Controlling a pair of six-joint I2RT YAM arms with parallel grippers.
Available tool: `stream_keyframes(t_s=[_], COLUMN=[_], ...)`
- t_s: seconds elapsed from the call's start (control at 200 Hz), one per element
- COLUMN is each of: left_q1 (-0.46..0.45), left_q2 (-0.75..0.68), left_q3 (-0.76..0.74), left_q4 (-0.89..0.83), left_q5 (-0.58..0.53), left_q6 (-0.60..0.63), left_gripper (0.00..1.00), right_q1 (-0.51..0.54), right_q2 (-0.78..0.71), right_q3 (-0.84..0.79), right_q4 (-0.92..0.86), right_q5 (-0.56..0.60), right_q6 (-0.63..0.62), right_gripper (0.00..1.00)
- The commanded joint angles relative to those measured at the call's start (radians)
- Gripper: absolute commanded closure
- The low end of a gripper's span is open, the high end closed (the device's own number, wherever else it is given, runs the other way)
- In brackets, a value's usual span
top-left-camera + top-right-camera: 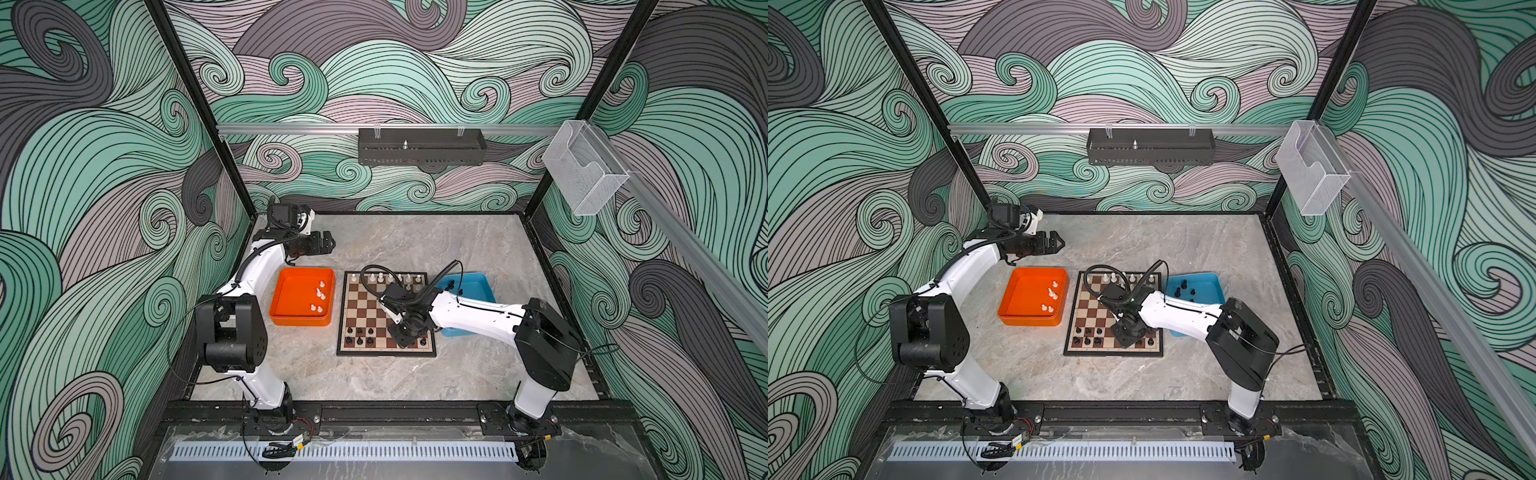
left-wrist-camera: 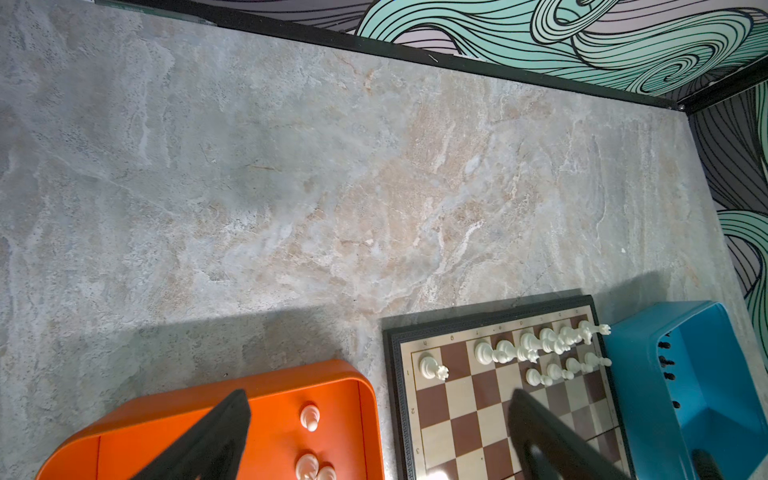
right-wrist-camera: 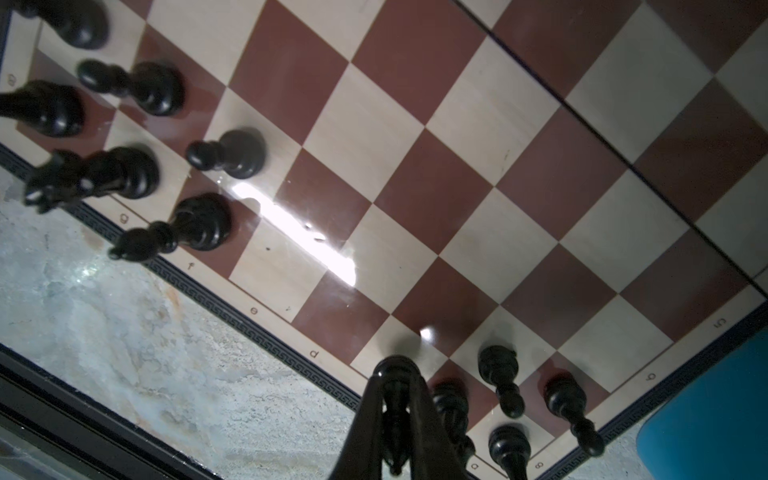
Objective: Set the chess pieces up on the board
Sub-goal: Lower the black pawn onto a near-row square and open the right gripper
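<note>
Right gripper [image 3: 395, 376] clamped on glossy black turned chessman [image 3: 395, 419] at near edge of shiny brown-cream checked board [image 1: 363, 309]. Left gripper [image 1: 329, 244] jaws wide, empty, beyond round-cornered orange tray [image 1: 299, 322].

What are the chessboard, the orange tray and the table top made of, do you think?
Chessboard: probably a laminated or plastic-coated board, glossy; a bright glare streaks across its squares. Orange tray: likely moulded plastic, smooth satin, with one even colour and rounded corners. Table top: looks like grey-beige marble, matt, veined; it could equally be a printed stone-look sheet.
</note>
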Motion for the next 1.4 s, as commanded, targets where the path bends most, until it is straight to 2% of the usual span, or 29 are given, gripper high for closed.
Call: stream_keyframes(t_s=[0.0,0.946,1.396], left_q1=[0.007,0.007,0.007], left_q2=[0.016,0.019,0.023], left_q3=[0.036,0.039,0.038], left_q4=[-0.023,-0.023,-0.023], left_q5=[0.008,0.012,0.013], left_q6=[-0.009,-0.009,-0.012], left_gripper=[0.02,0.01,0.01], right_q1=[0.005,0.005,0.005], right_q2=[0.017,0.039,0.046], right_q3=[-0.009,-0.014,-0.013], right_q4=[-0.005,0.01,0.002], right_q5=[0.005,-0.021,-0.02], right_q6=[0.015,0.024,0.028], right_gripper=[0.87,0.85,0.8])
